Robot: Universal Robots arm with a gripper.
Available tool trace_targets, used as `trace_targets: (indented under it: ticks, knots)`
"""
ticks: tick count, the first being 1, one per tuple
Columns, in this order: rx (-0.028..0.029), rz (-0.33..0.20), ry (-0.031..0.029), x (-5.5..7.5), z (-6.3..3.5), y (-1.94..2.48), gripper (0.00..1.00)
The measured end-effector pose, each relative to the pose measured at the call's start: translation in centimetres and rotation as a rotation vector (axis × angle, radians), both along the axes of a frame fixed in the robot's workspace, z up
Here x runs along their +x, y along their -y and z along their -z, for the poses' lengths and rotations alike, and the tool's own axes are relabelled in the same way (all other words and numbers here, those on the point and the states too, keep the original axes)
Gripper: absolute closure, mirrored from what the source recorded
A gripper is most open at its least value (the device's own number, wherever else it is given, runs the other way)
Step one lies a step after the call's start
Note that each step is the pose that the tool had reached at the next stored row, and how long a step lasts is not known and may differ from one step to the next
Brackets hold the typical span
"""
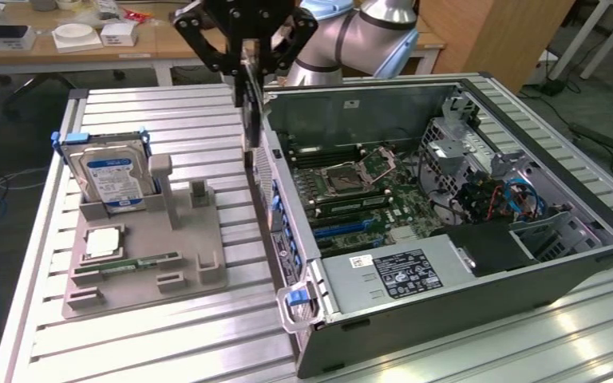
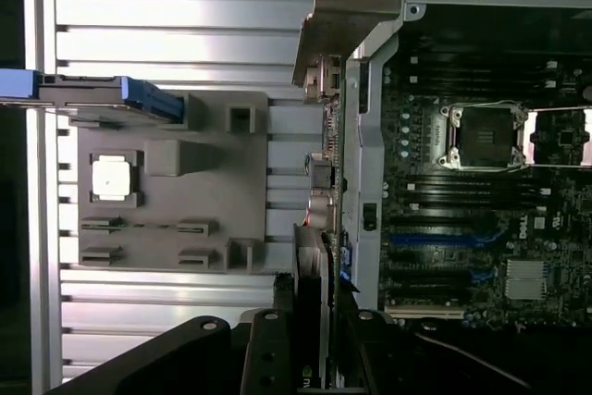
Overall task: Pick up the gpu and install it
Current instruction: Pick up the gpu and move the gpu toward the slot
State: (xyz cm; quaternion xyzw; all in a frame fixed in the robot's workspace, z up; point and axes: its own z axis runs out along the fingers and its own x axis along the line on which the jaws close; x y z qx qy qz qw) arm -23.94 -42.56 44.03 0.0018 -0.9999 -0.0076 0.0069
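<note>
One step is done: the tool (image 1: 248, 68) is closed on the gpu (image 1: 250, 112) and holds it up on its edge, over the side wall of the open computer case (image 1: 562, 271). It is probably not in a motherboard (image 1: 370, 191) slot yet. The hard drive (image 1: 109, 179) stands in the gray holder (image 1: 179, 255) on the worktop (image 1: 157, 104).

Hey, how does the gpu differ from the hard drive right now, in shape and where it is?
The gpu is a thin flat card; the hard drive is boxy with a blue-white label. The gpu hangs in the gripper beside the open computer case's wall; the hard drive stands in the grey holder. Both are upright, on edge.
</note>
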Motion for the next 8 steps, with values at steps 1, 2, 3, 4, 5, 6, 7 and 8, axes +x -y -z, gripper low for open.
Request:
trace_targets:
  ticks: [1,2,3,4,5,6,7,8]
  knots:
    - [0.0001,0.0,0.0001,0.4,0.03,0.0,0.73]
    - [0.0002,0.0,0.0001,0.9,0.07,0.0,0.73]
    - [0.0001,0.0,0.0001,1.2,0.08,0.0,0.73]
    - [0.0003,0.0,0.0002,1.5,0.11,0.0,0.73]
    - [0.0001,0.0,0.0001,1.8,0.12,0.0,0.73]
    - [0.0001,0.0,0.0001,2.1,0.13,0.0,0.73]
    - [0.0001,0.0,0.0,2.4,0.14,0.0,0.73]
    - [0.0001,0.0,0.0001,2.7,0.16,0.0,0.73]
